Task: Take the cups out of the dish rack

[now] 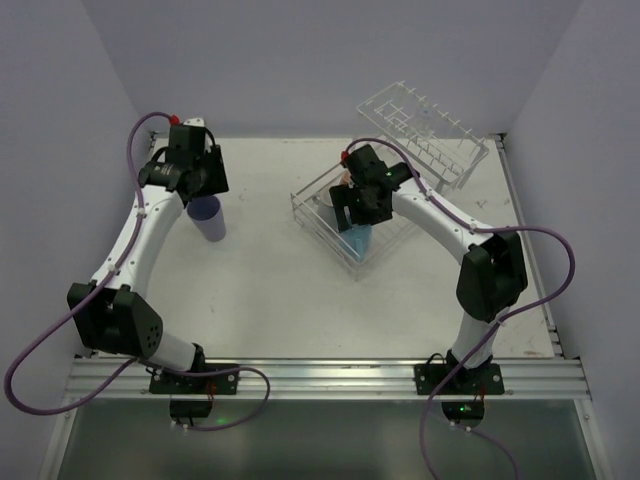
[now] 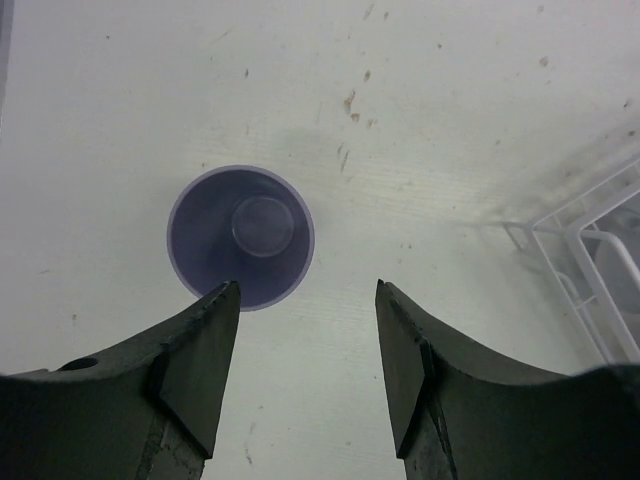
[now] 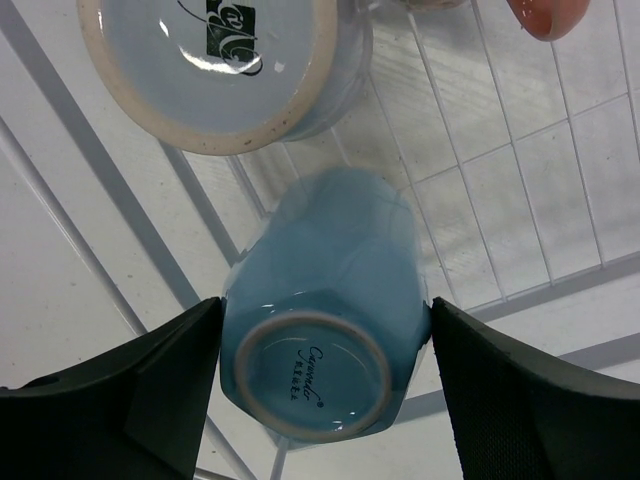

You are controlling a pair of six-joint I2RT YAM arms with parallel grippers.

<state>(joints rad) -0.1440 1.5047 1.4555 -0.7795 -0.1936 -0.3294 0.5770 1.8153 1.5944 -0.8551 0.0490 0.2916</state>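
Note:
The lavender cup (image 1: 208, 218) stands upright on the table at the left. It shows from above in the left wrist view (image 2: 240, 235). My left gripper (image 1: 195, 178) hovers over it, open and empty (image 2: 308, 290). My right gripper (image 1: 355, 212) is down in the basket tray of the dish rack (image 1: 318, 190). Its fingers press both sides of the light blue cup (image 3: 320, 340), which is upside down with its base toward the camera (image 1: 361, 241). A grey-blue cup (image 3: 220, 60) lies upside down just beyond it. The edge of the salmon-pink cup (image 3: 545, 15) shows at the tray's far side.
The rack's raised tilted tier (image 1: 425, 130) stands at the back right with nothing on it. A corner of the basket tray (image 2: 590, 260) shows to the right of my left gripper. Walls close the table on the left, back and right.

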